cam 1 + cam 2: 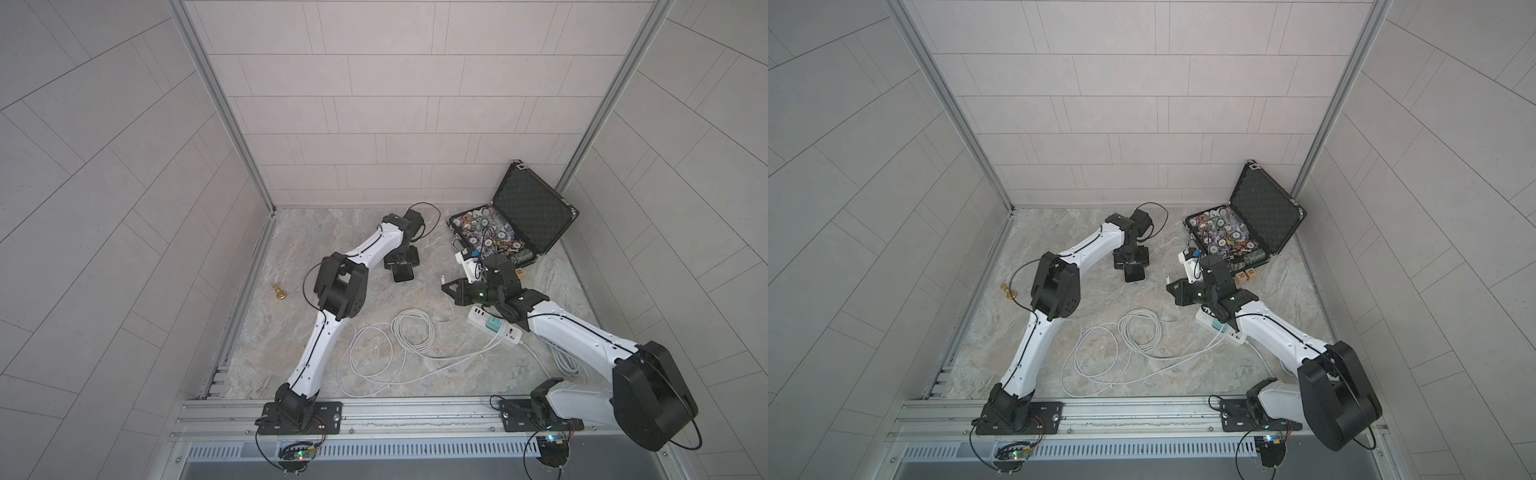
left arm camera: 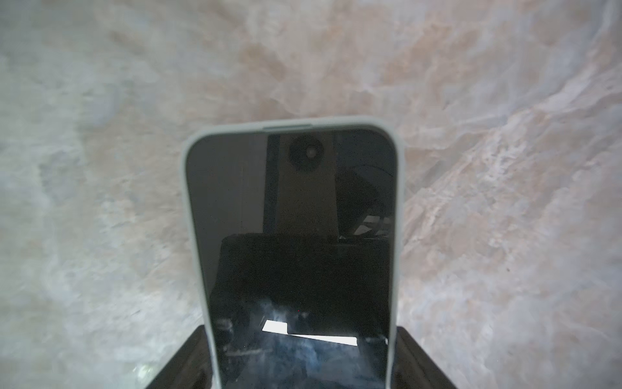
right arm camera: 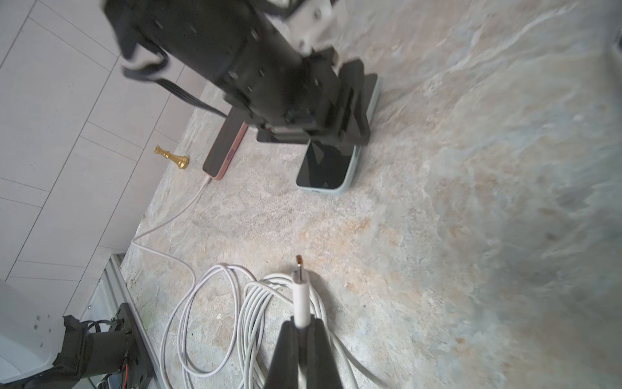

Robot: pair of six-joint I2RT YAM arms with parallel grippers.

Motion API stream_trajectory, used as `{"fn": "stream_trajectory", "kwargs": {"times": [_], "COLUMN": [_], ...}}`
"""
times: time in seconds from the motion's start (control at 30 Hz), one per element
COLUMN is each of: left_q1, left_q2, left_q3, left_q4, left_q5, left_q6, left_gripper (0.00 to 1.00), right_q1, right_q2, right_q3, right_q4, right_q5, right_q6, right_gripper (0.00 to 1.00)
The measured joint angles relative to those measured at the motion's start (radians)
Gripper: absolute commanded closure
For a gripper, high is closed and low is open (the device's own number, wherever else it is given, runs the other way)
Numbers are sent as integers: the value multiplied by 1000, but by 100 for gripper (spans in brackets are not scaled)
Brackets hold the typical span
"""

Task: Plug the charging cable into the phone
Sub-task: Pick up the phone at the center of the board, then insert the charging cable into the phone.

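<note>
A phone point(image 2: 292, 215) with a black screen and a pale mint-grey edge lies flat on the marble top, seen in both top views point(image 1: 403, 275) point(image 1: 1134, 275). My left gripper point(image 2: 301, 363) is shut on its two long sides. My right gripper point(image 3: 301, 323) is shut on the charging cable's white plug point(image 3: 300, 293), whose metal tip sticks out past the fingertips. In a top view the plug point(image 1: 443, 277) is held right of the phone, well apart from it. The cable's loops point(image 1: 411, 328) lie below on the table.
A second phone with a coral-pink edge point(image 3: 223, 151) sits near the left wall with a white cable in its end. A gold chess piece point(image 1: 279, 292) stands beside it. An open black case of chips point(image 1: 494, 232) is at the back right, a white power strip point(image 1: 513, 334) under my right arm.
</note>
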Motion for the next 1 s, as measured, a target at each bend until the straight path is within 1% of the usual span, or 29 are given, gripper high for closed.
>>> {"fn": "stream_trajectory", "kwargs": {"times": [0.2,0.3,0.37,0.5,0.67,0.83,1.0], "left_q1": [90,103,101,98,95,95,95], "left_q2": [-232,-340,-392,-430,-459,-490,-537], "left_q3": [-92,-167,-227,-333,-463,-507,-538], "left_q4": [15,66,101,160,216,255,291], "left_q5": [167,236,288,364,385,389,393], "left_q6": [-36,-55,-70,-98,-120,-132,-140], "left_gripper": [43,43,43,43,43,42,42], "right_q1": [30,35,51,113,162,174,173], "right_q2": [74,121,150,207,235,235,235], "right_q3": [20,53,70,131,206,220,240], "right_q4": [21,46,87,110,95,97,66], "right_q5": [-51,-90,-110,-113,-86,-67,-23], "right_q6": [-3,20,53,105,149,184,189], "right_gripper": [99,98,97,97,100,100,100]}}
